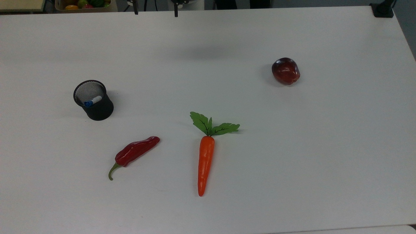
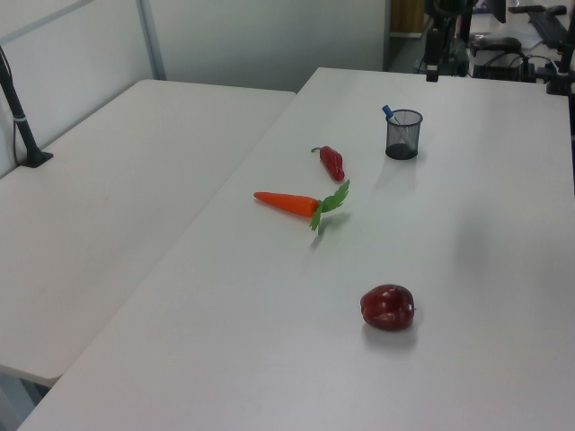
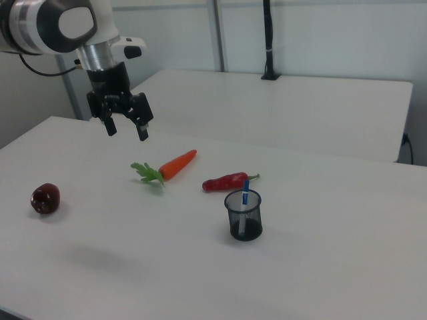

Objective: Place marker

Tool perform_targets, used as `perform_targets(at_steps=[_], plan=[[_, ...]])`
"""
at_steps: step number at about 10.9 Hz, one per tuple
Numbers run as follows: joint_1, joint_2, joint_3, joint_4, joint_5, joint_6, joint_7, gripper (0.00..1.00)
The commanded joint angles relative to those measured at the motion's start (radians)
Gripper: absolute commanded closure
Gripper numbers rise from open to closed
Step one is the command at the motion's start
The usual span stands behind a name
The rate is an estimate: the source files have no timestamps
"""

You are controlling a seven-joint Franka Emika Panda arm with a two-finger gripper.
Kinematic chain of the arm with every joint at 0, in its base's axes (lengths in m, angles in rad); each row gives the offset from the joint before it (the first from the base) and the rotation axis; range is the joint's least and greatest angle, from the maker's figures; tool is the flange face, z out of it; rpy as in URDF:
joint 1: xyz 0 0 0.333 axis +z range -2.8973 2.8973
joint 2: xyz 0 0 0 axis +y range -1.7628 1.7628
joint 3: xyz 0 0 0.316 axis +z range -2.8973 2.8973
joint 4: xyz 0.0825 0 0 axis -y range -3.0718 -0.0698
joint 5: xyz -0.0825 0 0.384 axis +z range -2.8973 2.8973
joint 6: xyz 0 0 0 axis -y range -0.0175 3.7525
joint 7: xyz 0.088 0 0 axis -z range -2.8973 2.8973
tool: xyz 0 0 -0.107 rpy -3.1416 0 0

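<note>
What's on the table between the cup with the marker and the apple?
Nothing. In the top view, the table is bare on the straight line from the cup to the apple. The carrot and pepper lie nearer the camera.

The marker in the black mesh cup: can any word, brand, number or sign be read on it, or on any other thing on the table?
No text can be read.
The marker in the mesh cup: blue parts show, but any print is too small to read.
The carrot, the chili pepper and the apple: no lettering visible.
The gripper and the arm: no readable label visible.
</note>
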Motion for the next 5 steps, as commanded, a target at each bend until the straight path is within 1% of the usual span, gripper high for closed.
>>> perform_targets(at_steps=[1, 2, 5], plan=[[0.012, -0.025, -0.028, -0.022, 0.016, -0.036, -0.022, 0.0], [0.014, -0.019, -0.028, -0.008, 0.018, -0.038, -0.008, 0.0], [0.014, -0.018, -0.026, -0.007, 0.016, -0.036, -0.008, 0.0]])
